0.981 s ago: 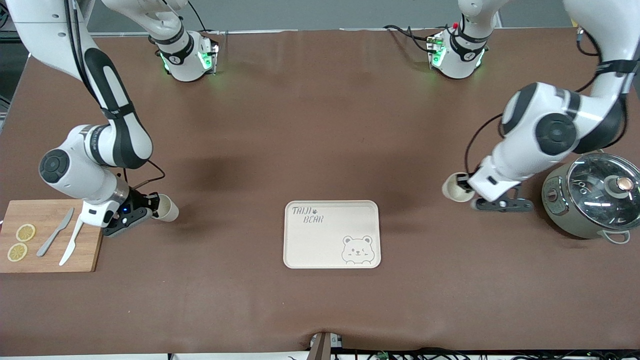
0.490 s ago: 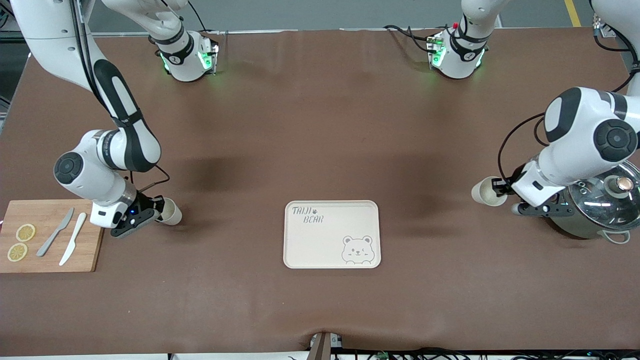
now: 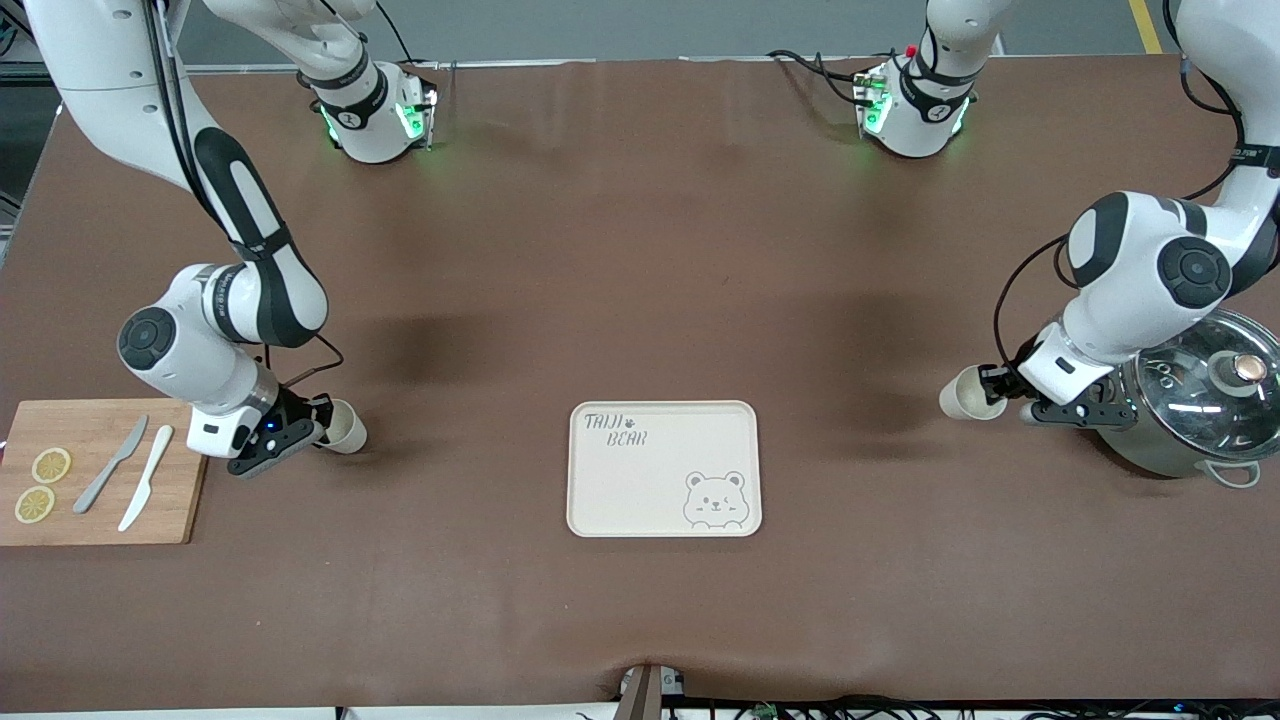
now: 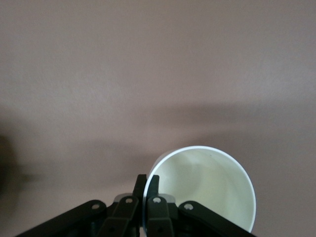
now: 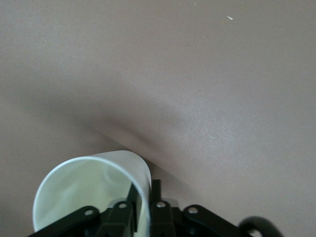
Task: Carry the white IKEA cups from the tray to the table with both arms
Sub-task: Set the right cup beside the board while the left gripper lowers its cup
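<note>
Two cream-white cups are each between the fingers of one arm. My left gripper (image 3: 995, 386) is shut on the rim of one cup (image 3: 964, 397) and holds it tilted, well above the brown table beside the pot. In the left wrist view the fingers (image 4: 153, 183) pinch the wall of this cup (image 4: 205, 190). My right gripper (image 3: 318, 417) is opening at the rim of the other cup (image 3: 345, 428), tilted low over the table beside the cutting board. In the right wrist view the fingers (image 5: 156, 190) stand slightly apart around the wall of that cup (image 5: 86, 190).
A cream tray with a bear drawing (image 3: 610, 500) lies mid-table, between the two cups. A grey-green pot with a glass lid (image 3: 1195, 405) stands under the left arm's wrist. A wooden cutting board (image 3: 95, 520) holds two lemon slices and two knives.
The left gripper has carried its cup away from the tray toward the pot. The right gripper has shifted its cup slightly toward the tray and lower in the view.
</note>
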